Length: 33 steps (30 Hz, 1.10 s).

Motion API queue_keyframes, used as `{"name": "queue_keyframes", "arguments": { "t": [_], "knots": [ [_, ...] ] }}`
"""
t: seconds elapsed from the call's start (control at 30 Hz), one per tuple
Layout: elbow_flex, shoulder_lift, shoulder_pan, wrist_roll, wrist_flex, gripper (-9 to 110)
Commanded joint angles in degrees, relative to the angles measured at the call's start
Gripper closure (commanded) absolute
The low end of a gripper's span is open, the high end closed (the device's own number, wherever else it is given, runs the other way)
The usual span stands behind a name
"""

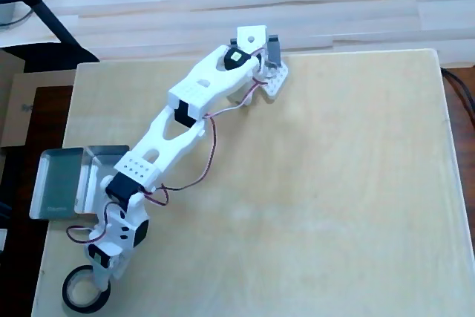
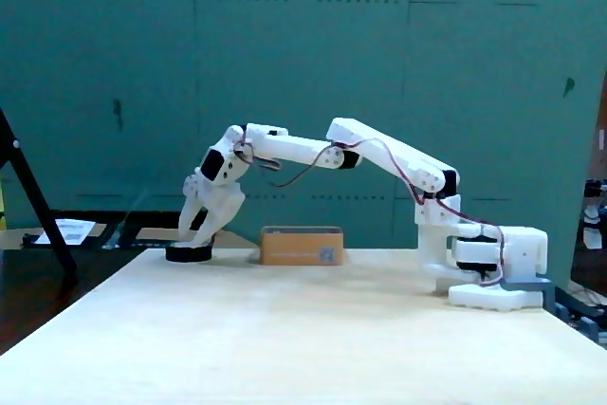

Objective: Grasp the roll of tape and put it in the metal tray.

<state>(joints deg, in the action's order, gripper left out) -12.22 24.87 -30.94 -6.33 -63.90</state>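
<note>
The tape (image 1: 83,291), a black ring with pale core, lies flat near the table's corner at lower left of the overhead view, and the shiny two-compartment tray (image 1: 62,182) sits close above it.

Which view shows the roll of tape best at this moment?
The overhead view: the roll of tape reads as a black ring with an open centre, the gripper over its right rim. The fixed view shows only a low black band edge-on, hiding the hole.
</note>
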Motion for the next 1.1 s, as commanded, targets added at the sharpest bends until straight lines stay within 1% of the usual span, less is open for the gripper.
{"name": "queue_keyframes", "arguments": {
  "t": [0.0, 0.13, 0.23, 0.3, 0.4, 0.57, 0.73, 1.07],
  "knots": [
    [2.20, 0.53, -0.35, -0.62, 0.79, 92],
    [2.02, 0.53, -3.16, -0.79, -0.09, 92],
    [2.20, 0.79, -6.86, -3.69, -1.85, 92],
    [2.20, 0.79, -8.96, -3.87, -1.85, 92],
    [2.20, 0.70, -9.93, -3.87, -1.23, 92],
    [1.58, 0.53, -7.29, -3.60, 1.41, 92],
    [1.58, 0.53, -3.87, -3.78, 1.58, 92],
    [1.32, 0.35, -2.72, -3.87, -0.79, 92]
  ]
}}
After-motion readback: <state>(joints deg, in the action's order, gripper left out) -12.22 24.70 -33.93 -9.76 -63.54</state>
